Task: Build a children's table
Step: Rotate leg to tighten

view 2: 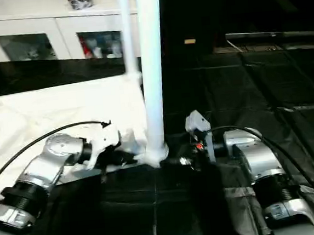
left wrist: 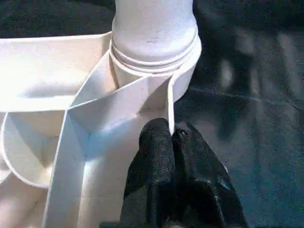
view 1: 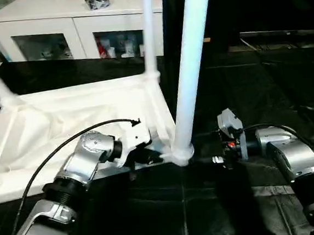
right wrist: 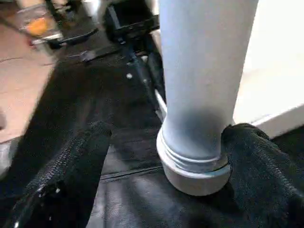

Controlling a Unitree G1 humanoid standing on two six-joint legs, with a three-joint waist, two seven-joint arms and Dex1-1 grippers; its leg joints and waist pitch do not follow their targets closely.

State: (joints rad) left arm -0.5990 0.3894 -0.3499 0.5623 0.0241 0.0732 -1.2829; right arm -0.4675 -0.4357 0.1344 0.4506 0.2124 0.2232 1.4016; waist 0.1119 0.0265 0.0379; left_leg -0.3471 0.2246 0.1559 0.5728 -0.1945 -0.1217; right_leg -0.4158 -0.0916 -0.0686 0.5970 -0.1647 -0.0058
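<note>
Left gripper (left wrist: pixel 172 135) is pinching the tabletop's rim (left wrist: pixel 169 102) beside the corner socket (view 1: pixel 180 155), while right gripper (right wrist: pixel 156 152) is straddling the upright leg (right wrist: pixel 202 71), fingers spread.

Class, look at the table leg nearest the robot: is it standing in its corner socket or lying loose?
Standing in: the leg rises upright from the corner socket.

The tall leg (view 1: pixel 188 70) stands up at the near right corner of the table top (view 1: pixel 64 125) and blocks the way. The black mat (view 1: pixel 264 86) to the right is open room. A thin rib (left wrist: pixel 170 107) walls the corner.
</note>
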